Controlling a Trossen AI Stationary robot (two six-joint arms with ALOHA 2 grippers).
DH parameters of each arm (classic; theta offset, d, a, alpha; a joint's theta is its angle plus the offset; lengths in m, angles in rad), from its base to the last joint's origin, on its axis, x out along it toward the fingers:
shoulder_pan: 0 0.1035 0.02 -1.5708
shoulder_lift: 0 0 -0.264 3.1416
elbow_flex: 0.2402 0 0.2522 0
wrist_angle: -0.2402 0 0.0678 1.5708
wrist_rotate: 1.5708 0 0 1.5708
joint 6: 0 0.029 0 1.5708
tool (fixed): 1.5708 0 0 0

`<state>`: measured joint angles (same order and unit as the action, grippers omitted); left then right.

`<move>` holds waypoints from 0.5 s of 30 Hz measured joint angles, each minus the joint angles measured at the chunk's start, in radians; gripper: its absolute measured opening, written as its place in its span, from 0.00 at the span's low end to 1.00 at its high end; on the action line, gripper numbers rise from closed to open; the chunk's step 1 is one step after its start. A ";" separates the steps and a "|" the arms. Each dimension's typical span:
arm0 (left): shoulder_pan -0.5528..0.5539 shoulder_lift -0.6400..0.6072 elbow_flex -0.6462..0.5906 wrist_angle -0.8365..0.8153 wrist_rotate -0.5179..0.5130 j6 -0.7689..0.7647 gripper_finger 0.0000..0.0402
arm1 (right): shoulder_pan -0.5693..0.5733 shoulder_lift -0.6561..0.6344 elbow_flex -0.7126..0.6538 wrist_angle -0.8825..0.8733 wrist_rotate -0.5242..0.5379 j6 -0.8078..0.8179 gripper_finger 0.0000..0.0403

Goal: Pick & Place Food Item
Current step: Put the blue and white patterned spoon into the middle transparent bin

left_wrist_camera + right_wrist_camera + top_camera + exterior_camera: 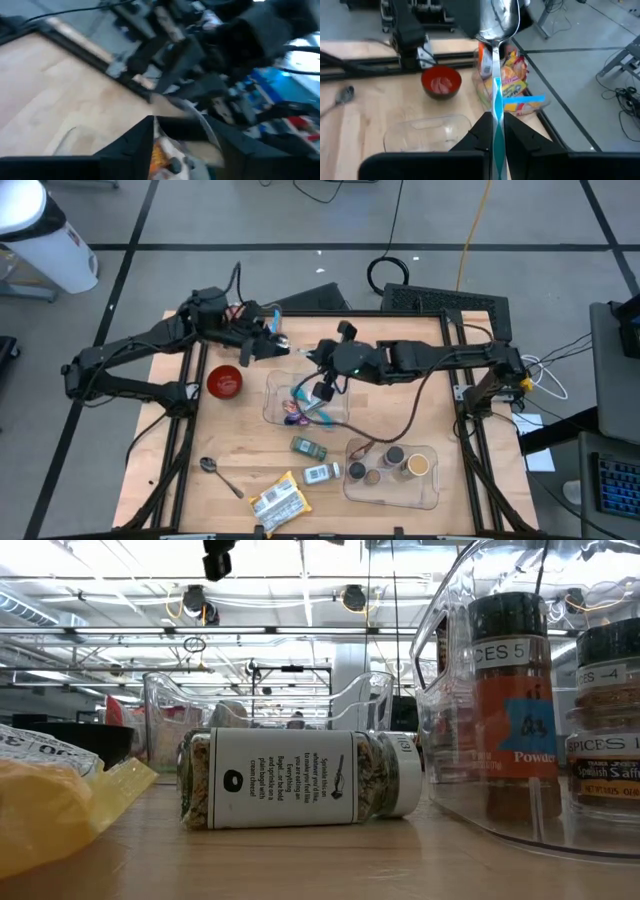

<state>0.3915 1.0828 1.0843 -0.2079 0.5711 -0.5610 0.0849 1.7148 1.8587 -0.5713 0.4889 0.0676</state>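
We see a red bowl (224,381) just beside the left pincer (275,345). Nearer the table's (400,360) front edge than the right pincer (322,392) lie a green-labelled jar (308,446), a white-labelled jar (321,473), a spoon (218,474), a yellow packet (278,499) and a clear bin (430,498) of upright spice jars (396,456).

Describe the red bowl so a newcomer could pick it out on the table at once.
Start at the wooden table and look to its left half, just below the left arm. There, left of the clear bin in the middle, sits the red bowl. It is the only round, solid red item; its neighbours are clear plastic, jars, a metal spoon and a yellow packet.
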 joint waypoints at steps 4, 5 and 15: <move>0.027 0.000 0.000 0.084 0.093 -0.032 0.50 | 0.000 -0.020 0.001 -0.006 -0.032 0.037 0.03; 0.035 0.000 -0.001 0.102 0.110 -0.033 0.52 | 0.000 -0.023 0.001 -0.011 -0.049 0.046 0.03; 0.197 -0.148 -0.001 0.165 0.134 0.013 0.57 | 0.002 -0.015 0.000 -0.056 -0.269 0.122 0.03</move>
<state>0.5885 0.9353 1.0837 -0.0430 0.7052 -0.5476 0.0864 1.6994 1.8590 -0.6277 0.2202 0.1898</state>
